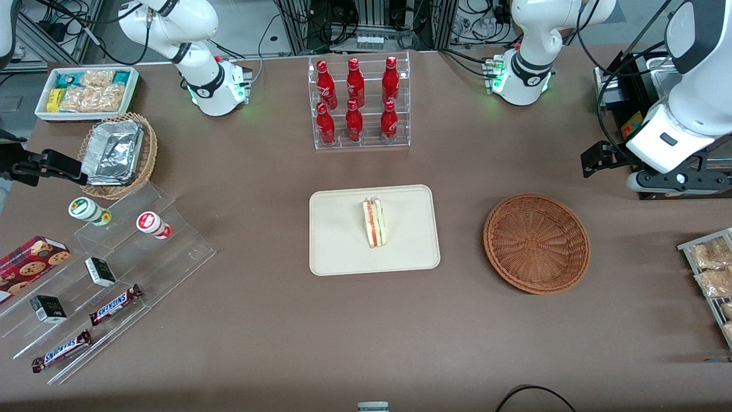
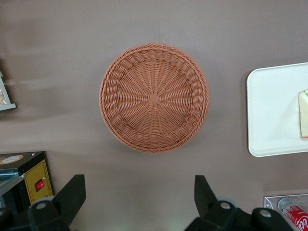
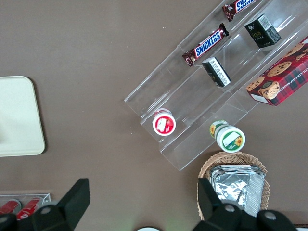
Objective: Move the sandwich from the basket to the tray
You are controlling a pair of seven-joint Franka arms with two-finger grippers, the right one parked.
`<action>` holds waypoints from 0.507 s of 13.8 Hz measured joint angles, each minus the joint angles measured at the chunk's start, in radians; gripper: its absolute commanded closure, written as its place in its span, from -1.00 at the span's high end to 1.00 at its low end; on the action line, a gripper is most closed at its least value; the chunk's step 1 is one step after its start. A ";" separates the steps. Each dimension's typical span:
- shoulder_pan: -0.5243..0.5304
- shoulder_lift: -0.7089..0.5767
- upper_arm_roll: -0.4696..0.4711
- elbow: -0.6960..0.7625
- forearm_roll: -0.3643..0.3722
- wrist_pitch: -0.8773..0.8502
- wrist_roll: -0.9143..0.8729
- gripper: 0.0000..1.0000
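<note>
Clear-wrapped triangular white-bread sandwich (image 1: 374, 222): lying on flat cream rectangular tray (image 1: 343, 252) | round reddish-brown wicker basket (image 2: 154, 97): empty | pincer (image 2: 139, 192): wide open, empty, above brown tabletop (image 1: 366, 332) beside the basket.

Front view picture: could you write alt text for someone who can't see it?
A wrapped triangular sandwich lies on a cream tray at the middle of a brown table, beside an empty round wicker basket. The working arm's gripper, open, hangs above the table toward its own end, farther from the camera than the basket. A rack of red bottles stands farther away than the tray.
</note>
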 measured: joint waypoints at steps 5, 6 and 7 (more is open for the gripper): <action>0.000 0.002 0.002 0.020 0.000 -0.001 0.000 1.00; 0.000 0.002 0.003 0.022 0.000 -0.002 0.000 1.00; 0.000 0.002 0.004 0.022 0.000 -0.003 0.000 1.00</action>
